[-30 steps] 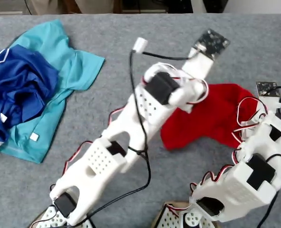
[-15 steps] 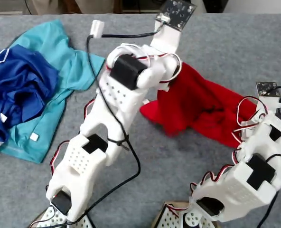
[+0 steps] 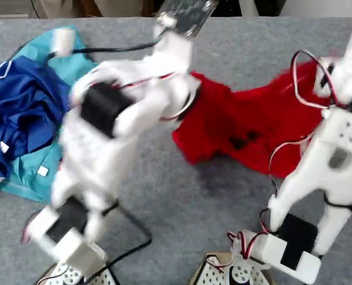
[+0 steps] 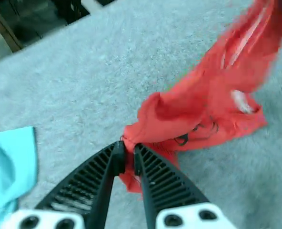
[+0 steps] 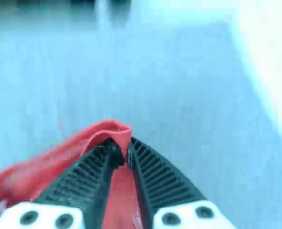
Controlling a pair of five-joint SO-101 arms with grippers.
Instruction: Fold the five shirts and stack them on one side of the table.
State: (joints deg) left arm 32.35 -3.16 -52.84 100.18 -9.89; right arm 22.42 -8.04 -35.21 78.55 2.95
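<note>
A red shirt [image 3: 247, 127] hangs stretched above the table's middle, held at two ends. My left gripper [image 4: 127, 153] is shut on one bunched end of the red shirt [image 4: 198, 109]. My right gripper [image 5: 123, 149] is shut on a fold of the red shirt [image 5: 50, 167] at its other end, raised near the table's far right. In the high view the left arm [image 3: 134, 101] rises over the middle and the right arm [image 3: 342, 136] stands at the right. A teal shirt [image 3: 84, 71] lies at the far left with a crumpled blue shirt [image 3: 21, 107] on it.
The grey table [image 3: 182, 208] is bare in front of the red shirt and along the far edge. A cable [image 3: 116, 47] runs from the left arm over the teal shirt. Both arm bases [image 3: 223, 273] stand at the near edge.
Both arms have lifted and swung. The left gripper pulled its end of the red shirt leftward, the right arm rose from low at the right, and the shirt now spreads between them.
</note>
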